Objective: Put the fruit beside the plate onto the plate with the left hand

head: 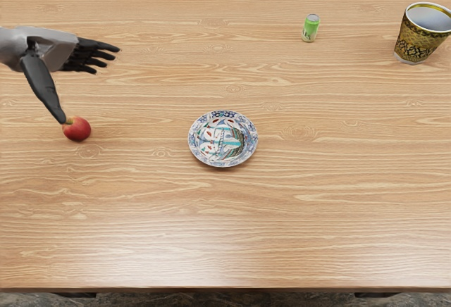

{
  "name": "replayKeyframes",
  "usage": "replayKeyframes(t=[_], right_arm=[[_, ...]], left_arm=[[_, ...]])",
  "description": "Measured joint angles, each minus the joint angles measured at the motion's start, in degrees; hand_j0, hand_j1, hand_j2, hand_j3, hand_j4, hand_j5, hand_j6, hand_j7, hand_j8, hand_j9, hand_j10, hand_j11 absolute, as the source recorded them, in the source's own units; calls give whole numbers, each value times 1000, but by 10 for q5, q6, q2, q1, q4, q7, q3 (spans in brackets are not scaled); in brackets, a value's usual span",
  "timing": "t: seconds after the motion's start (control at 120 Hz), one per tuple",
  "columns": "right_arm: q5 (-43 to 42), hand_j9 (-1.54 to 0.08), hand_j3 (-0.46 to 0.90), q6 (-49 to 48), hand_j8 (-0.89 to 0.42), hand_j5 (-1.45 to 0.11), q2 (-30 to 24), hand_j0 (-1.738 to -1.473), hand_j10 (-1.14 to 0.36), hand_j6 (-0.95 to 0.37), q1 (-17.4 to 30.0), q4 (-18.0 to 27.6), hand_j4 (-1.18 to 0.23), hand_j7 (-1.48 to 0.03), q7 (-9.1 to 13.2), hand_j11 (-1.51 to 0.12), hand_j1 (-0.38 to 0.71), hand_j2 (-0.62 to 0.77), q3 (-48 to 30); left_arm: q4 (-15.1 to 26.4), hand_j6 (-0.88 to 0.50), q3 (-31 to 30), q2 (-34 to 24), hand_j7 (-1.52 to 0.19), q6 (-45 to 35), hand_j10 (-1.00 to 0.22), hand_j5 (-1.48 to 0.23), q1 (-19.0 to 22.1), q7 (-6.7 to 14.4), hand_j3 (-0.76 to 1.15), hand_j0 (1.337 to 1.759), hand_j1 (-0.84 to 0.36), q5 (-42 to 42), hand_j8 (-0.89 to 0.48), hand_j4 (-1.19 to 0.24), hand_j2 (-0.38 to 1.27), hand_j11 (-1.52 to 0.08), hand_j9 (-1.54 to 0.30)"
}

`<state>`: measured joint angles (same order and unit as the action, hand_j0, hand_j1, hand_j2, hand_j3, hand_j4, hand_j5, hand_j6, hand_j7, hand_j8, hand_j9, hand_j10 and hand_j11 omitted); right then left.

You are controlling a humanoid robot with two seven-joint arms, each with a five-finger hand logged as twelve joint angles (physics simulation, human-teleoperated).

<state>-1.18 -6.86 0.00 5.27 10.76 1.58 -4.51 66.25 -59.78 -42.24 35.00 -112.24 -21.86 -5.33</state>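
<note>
Two far objects: can (311,27), cup (416,41); apple (76,129) well left of plate (193,138); left hand (69,52) splayed, empty.

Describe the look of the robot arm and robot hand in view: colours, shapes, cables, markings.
Only the left arm shows: a light grey, boxy, faceted shell. The left robot hand has slim, black, segmented fingers and one long, dark grey, tapering thumb. No cables or markings are visible.
</note>
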Motion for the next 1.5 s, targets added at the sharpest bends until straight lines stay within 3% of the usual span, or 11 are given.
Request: replayKeyframes(t=[0.358,0.45,0.525,0.55,0.642,0.7,0.783,0.9,1.158,1.35,1.5], right_arm=[[3,-20,0,0,-15,-20,0,-1658,-15,-15,1,0,-15,-20,0,-20,-331,-3,-1],[3,-20,0,0,-15,-20,0,-1658,-15,-15,1,0,-15,-20,0,-20,-331,-3,-1],[3,-20,0,0,-15,-20,0,-1658,-15,-15,1,0,-15,-20,0,-20,-331,-3,-1],[3,-20,0,0,-15,-20,0,-1658,-15,-15,1,0,-15,-20,0,-20,-331,-3,-1],[3,-20,0,0,-15,-20,0,-1658,-15,-15,1,0,-15,-20,0,-20,-331,-3,-1],[3,-20,0,0,-15,-20,0,-1658,-15,-15,1,0,-15,-20,0,-20,-331,-3,-1],[3,-20,0,0,-15,-20,0,-1658,-15,-15,1,-1,-15,-20,0,-20,-331,-3,-1],[3,-20,0,0,-15,-20,0,-1658,-15,-15,1,-1,-15,-20,0,-20,-331,-3,-1],[3,-20,0,0,-15,-20,0,-1658,-15,-15,1,0,-15,-20,0,-20,-331,-3,-1],[3,-20,0,0,-15,-20,0,-1658,-15,-15,1,-1,-15,-20,0,-20,-331,-3,-1],[3,-20,0,0,-15,-20,0,-1658,-15,-15,1,0,-15,-20,0,-20,-331,-3,-1]], left_arm=[[-18,-2,1,7,-1,0,-2,-1,-17,0,0,1658,349,-47,-2,-2,1,-1,-1],[-30,-1,-68,103,-1,0,-1,-1,-126,1,0,1658,348,-83,-1,-1,0,-1,-1],[20,0,-164,198,-1,-17,0,-1,-174,4,0,1658,348,-69,0,0,0,-1,-1],[47,0,-190,238,-1,-49,0,-1,-178,18,0,1658,348,-47,0,0,0,-1,-1],[128,0,-254,337,0,-193,0,0,-189,136,0,1658,348,107,0,0,0,-1,0],[157,0,-284,365,-1,-255,0,-1,-192,185,0,1658,348,212,0,0,0,-1,-1],[188,0,-306,382,0,-337,0,0,-173,217,0,1658,348,314,0,0,0,0,0],[191,-1,-319,380,-1,-389,0,-1,-108,235,0,1658,348,357,0,0,0,-1,0],[152,-2,-262,422,-2,-528,-2,-2,7,246,0,1658,347,333,-2,-2,0,-2,-2],[107,-15,-254,422,-19,-564,-15,-19,54,248,0,1658,332,310,-15,-15,3,-19,-19],[93,-117,-254,422,-151,-576,-116,-151,61,250,0,1658,210,310,-117,-116,23,-151,-151]])
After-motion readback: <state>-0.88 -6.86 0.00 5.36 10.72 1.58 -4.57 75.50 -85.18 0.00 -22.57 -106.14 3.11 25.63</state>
